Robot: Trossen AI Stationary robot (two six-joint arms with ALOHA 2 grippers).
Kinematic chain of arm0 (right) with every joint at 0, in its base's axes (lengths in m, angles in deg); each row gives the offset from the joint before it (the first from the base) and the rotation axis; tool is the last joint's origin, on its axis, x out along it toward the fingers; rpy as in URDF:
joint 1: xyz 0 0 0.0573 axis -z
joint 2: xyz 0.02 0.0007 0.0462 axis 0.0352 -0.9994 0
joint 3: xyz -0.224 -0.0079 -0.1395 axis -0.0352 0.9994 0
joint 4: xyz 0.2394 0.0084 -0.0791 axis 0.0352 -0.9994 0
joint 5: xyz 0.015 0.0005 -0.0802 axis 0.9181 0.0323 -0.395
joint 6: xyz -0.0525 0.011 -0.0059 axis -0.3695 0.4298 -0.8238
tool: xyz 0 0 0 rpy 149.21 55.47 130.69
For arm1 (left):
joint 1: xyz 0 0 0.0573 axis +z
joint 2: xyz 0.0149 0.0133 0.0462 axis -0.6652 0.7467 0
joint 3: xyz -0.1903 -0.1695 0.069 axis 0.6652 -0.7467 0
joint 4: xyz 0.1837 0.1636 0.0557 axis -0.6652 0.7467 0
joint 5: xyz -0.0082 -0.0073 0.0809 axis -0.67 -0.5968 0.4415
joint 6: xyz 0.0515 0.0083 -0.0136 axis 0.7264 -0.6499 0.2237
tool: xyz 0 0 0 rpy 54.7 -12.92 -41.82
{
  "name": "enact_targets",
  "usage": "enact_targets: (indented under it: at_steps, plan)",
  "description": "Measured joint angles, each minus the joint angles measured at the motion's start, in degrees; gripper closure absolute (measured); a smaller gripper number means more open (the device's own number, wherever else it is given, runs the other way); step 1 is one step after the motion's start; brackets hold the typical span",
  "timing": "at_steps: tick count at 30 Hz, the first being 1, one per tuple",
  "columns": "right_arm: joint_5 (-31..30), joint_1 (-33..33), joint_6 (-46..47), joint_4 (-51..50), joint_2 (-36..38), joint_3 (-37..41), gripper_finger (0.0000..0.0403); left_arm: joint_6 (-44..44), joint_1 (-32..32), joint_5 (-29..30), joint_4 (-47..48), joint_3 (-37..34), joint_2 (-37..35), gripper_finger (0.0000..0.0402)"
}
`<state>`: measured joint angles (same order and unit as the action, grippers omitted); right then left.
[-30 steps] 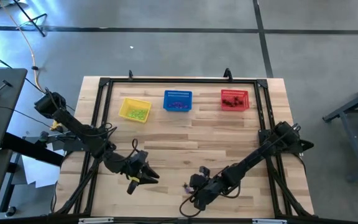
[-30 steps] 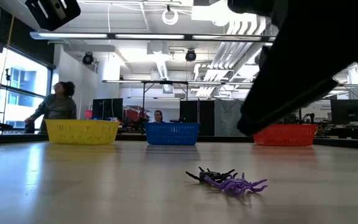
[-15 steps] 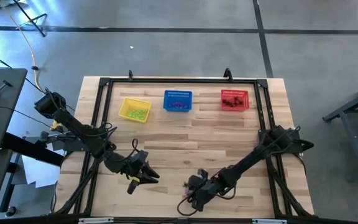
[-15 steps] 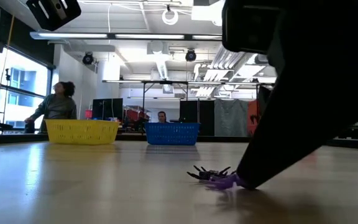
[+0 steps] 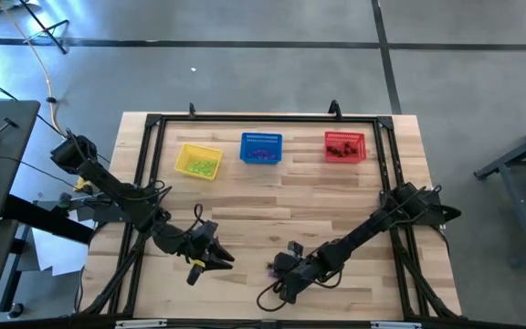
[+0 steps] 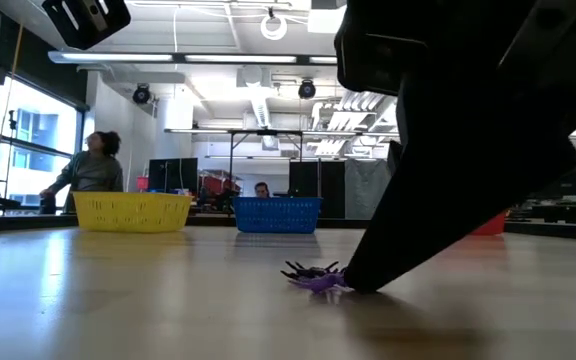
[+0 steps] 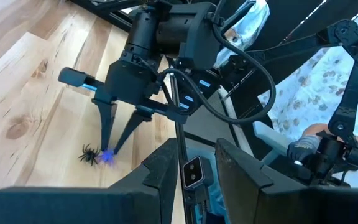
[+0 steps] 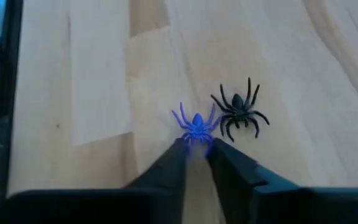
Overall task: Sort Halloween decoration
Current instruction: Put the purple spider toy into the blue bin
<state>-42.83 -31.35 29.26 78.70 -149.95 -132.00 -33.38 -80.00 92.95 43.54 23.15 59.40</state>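
At the near edge of the desk (image 5: 245, 206), the right pincer (image 8: 195, 149) is down on the wood with its two dark fingers narrowing around the rear of a small purple spider (image 8: 196, 126). The tips touch the trinket, but a firm pinch cannot be confirmed. A black spider (image 8: 238, 113) lies just beside it, apart from the fingers. The step in hand looks like picking up the purple spider for sorting. The next move likely calls for finishing the squeeze, lifting without dragging the black one, and carrying the catch to the far edge.

The left pincer (image 5: 217, 260) hovers near the near edge towards the left side, its fingers partly spread and holding nothing.

Along the far edge stand three mesh baskets: a yellow basket (image 5: 198, 162), a blue basket (image 5: 261, 148) and a red basket (image 5: 345, 146), each already holding small pieces.

Compared with a second ago, the right arm has pushed further along the near edge and dropped onto the spiders, its fingers have drawn closer together, and the two spiders have shifted slightly. The left arm has not moved.
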Motion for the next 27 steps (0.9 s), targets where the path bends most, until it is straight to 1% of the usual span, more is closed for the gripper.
enact_targets:
  at_steps: [2, 4, 14, 20, 23, 27]
  plan:
    - [-0.13, 0.03, -0.58, -0.33, 0.0, 0.0, 0.0368, -0.01, 0.0, 0.0, 0.0, 0.0, 0.0, 0.0307]
    - [-0.1, 0.08, -0.88, -0.55, 0.0, 0.0, 0.0393, -0.01, 0.02, 0.0, 0.0, 0.0, 0.0, 0.0307]
    - [2.27, 0.11, -0.75, -0.57, 0.08, 0.02, 0.0402, -0.21, 0.02, 0.0, 0.0, 0.02, 0.0, 0.0307]
    - [3.96, 0.02, -1.86, -1.72, 1.97, 0.28, 0.0402, -0.67, 0.01, -0.02, -0.03, 0.02, 0.0, 0.0307]
    - [3.42, -0.05, -2.76, -1.79, 4.27, 0.28, 0.0403, -1.17, 0.0, -0.02, -0.02, 0.02, 0.0, 0.0307]
    - [1.17, 0.03, -4.41, -2.24, 7.55, 0.26, 0.0403, -1.19, -0.01, -0.02, -0.02, 0.02, 0.0, 0.0307]
